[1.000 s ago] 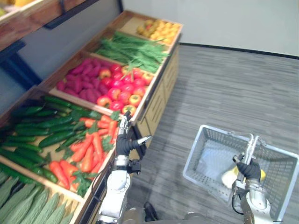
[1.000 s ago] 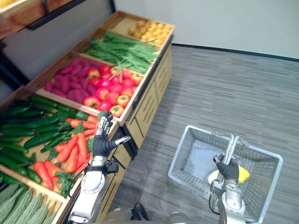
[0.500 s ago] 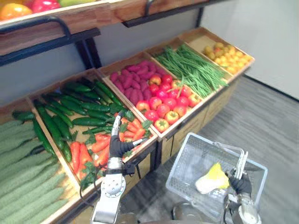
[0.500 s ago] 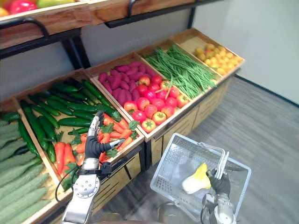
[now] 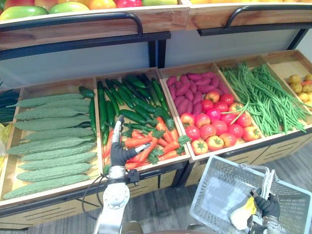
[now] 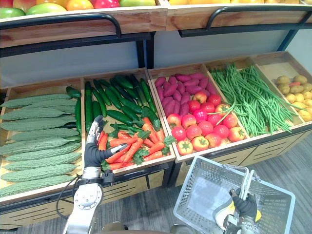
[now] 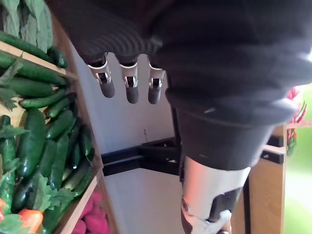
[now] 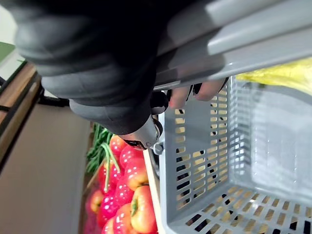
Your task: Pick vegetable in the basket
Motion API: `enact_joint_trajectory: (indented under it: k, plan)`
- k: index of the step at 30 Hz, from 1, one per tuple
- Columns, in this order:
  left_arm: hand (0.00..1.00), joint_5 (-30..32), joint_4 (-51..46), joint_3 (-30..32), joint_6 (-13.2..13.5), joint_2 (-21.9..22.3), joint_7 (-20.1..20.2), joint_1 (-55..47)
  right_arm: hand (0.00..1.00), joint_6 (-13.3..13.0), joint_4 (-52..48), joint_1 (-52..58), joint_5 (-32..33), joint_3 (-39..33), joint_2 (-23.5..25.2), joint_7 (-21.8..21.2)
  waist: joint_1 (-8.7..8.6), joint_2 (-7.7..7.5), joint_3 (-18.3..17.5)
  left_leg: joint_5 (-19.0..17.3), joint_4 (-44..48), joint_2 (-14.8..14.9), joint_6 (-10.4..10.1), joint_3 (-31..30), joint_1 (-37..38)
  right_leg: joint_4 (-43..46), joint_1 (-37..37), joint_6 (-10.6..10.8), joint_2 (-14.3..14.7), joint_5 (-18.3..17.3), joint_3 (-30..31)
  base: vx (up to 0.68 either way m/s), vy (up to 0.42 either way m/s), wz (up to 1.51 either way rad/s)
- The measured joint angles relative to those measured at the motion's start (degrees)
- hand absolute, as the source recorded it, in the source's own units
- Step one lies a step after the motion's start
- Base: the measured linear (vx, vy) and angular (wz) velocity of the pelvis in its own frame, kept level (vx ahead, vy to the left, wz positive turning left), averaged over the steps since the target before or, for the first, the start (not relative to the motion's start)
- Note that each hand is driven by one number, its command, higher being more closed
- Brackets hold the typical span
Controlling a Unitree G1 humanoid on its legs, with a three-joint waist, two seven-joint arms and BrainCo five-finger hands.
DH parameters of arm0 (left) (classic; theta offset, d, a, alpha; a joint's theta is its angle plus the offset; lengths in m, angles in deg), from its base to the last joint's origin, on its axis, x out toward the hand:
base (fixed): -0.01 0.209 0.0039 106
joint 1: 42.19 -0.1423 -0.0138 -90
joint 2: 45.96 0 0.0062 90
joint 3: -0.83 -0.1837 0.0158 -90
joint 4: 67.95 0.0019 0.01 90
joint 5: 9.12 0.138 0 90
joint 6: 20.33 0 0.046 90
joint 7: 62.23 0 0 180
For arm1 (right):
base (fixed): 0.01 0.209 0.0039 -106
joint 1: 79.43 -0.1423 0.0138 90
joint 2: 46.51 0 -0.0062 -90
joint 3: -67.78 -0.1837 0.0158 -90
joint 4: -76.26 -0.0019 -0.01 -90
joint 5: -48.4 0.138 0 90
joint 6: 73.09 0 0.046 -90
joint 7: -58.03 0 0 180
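**Item 1 – L hand** (image 5: 118, 152): raised over front of the carrots (image 5: 146, 145). Fingers straight, thumb out to the side, holding nothing. Contact w/ carrots can't be told.

**Item 2 – R hand** (image 5: 267, 205): lower right, clenched round the grey handles (image 8: 253, 44) of the basket (image 5: 214, 192).

**Item 3 – basket:** grey plastic mesh, held in front of the counter (image 5: 48, 194), below the tomatoes (image 5: 214, 127).

**Item 4 – pale yellow-white vegetable** (image 5: 241, 215): inside basket, just beside R hand, partly hidden by it.

**Item 5 – counter stock, robot's left to right:**
- bitter gourds (image 5: 48, 141)
- cucumbers (image 5: 127, 97) at back, carrots in front, same compartment
- purple-red roots (image 5: 187, 87) at back, tomatoes in front, same compartment
- green beans (image 5: 263, 97)
- small yellow produce (image 5: 300, 85), far right

**Item 6 – upper shelf** (image 5: 97, 24): above counter, w/ green, yellow & red fruit (image 5: 68, 7) along its edge.
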Motion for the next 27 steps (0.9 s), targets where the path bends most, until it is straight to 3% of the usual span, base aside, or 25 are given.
enact_joint_trajectory:
  k: [3, 5, 9, 14, 16, 19, 20, 27]
  plan:
    - [0.0, 2.03, 3.53, 1.21, -0.13, -2.24, 0.49, 1.83, 1.0, 0.1, 2.29, -1.43, -0.05, -0.14, -0.4, -1.04, -0.29, 0.26, -0.05, 3.03, -6.06, -1.74, 0.14, -0.04, 1.27, -2.77, -0.08, 0.46, -0.62, 0.57, 1.48, -0.12, 0.066, 0.12]
    - [0.0, 4.21, 7.9, 1.88, -0.99, -4.53, 1.57, 2.73, 1.0, 0.13, 3.74, -2.93, -0.44, -0.06, -0.46, -1.84, -1.42, 0.52, -0.07, 6.76, -12.01, -2.38, 0.23, 0.3, 3.29, -4.03, -0.21, 0.72, -0.56, 1.21, 1.46, -0.1, 0.035, 0.08]
    - [0.0, 7.46, 14.23, 1.59, -2.0, -6.15, 2.68, 5.93, 1.0, 0.16, 4.02, -4.0, -0.86, 0.05, -0.94, -2.43, -2.74, 0.55, 0.0, 9.85, -16.32, -2.69, 0.12, 0.6, 4.59, -3.75, -1.48, 0.97, -0.39, 1.45, 1.57, -0.03, 0.016, -0.02]
    - [0.0, 13.21, 22.44, 1.08, -3.75, -8.23, 2.7, 12.04, 1.0, 0.16, 3.99, -5.78, -1.75, 0.23, -2.43, -3.54, -3.52, 0.05, 1.23, 10.43, -16.3, -2.77, 0.52, 3.26, 3.51, -3.7, -3.95, 1.22, -0.3, 2.72, 4.54, 0.0, 0.027, -0.28]
    - [0.0, 15.58, 23.47, 0.8, -4.05, -9.8, 2.46, 14.98, 1.0, 0.08, 3.96, -6.67, -1.74, 0.25, -2.74, -3.56, -4.59, -0.11, 2.18, 10.9, -16.06, -2.77, 0.85, 3.45, 1.97, -3.63, -5.66, 1.3, -0.31, 3.13, 4.81, 0.0, 0.007, -0.1]
    - [0.0, 17.95, 27.29, 0.63, -4.65, -11.34, 0.63, 20.82, 1.0, -0.1, 3.9, -8.1, -1.68, 0.85, -3.5, -3.56, -4.96, -0.15, 4.04, 11.4, -15.95, -2.81, 1.17, 4.72, -0.05, -3.42, -8.43, 1.29, -0.1, 3.98, 6.1, -0.01, 0.007, -0.21]
    - [0.0, 18.71, 27.7, 0.62, -5.39, -11.94, -0.36, 22.34, 1.0, -0.17, 3.89, -8.68, -1.56, 1.43, -3.91, -3.51, -5.87, -0.21, 4.88, 11.49, -15.94, -2.83, 1.26, 4.74, -0.49, -3.39, -8.9, 1.32, -0.13, 4.1, 6.1, 0.0, 0.003, -0.06]
    - [0.0, 23.02, 31.57, -1.25, -7.26, -13.22, -3.85, 31.25, 1.0, -0.5, 1.72, -9.24, 0.15, 2.68, -4.39, -3.26, -6.21, -0.47, 8.65, 11.51, -15.91, -2.85, 1.26, 6.16, -1.86, -2.7, -11.49, 1.13, 0.1, 4.49, 7.77, 0.01, -0.004, -0.12]
